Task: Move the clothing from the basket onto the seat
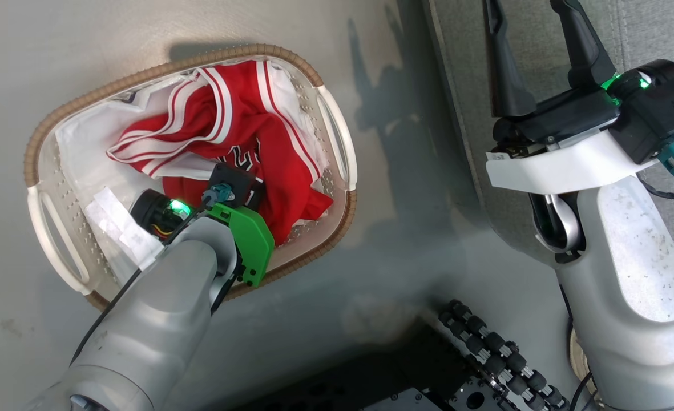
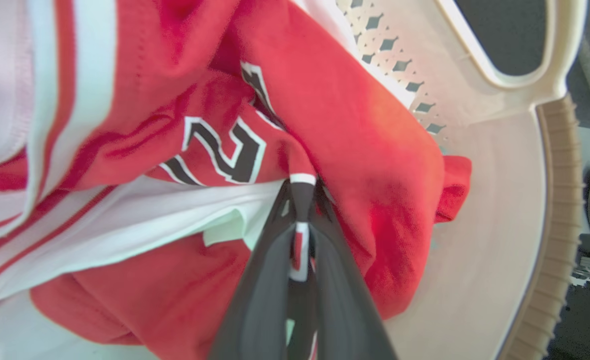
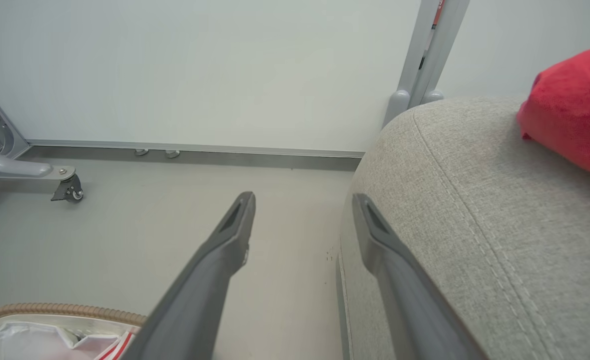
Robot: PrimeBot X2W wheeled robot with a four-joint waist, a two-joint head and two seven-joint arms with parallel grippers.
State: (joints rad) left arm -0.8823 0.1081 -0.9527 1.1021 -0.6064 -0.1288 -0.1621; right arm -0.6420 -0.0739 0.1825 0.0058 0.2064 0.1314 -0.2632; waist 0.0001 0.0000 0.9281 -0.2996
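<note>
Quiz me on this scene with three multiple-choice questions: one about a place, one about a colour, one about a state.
1. Where is the striped jersey?
A. On a table. B. In the basket. C. Hanging on a hook.

2. What colour is the basket's rim?
A. Brown. B. Blue. C. Black.

3. How do the right jaws stand?
A. Shut on cloth. B. Open, holding nothing. C. Shut on a handle.

Answers:
1 B, the head view shows it heaped inside the perforated walls.
2 A, a brown woven-look band runs round the top.
3 B, the right wrist view shows the two fingers apart with nothing gripped.
</note>
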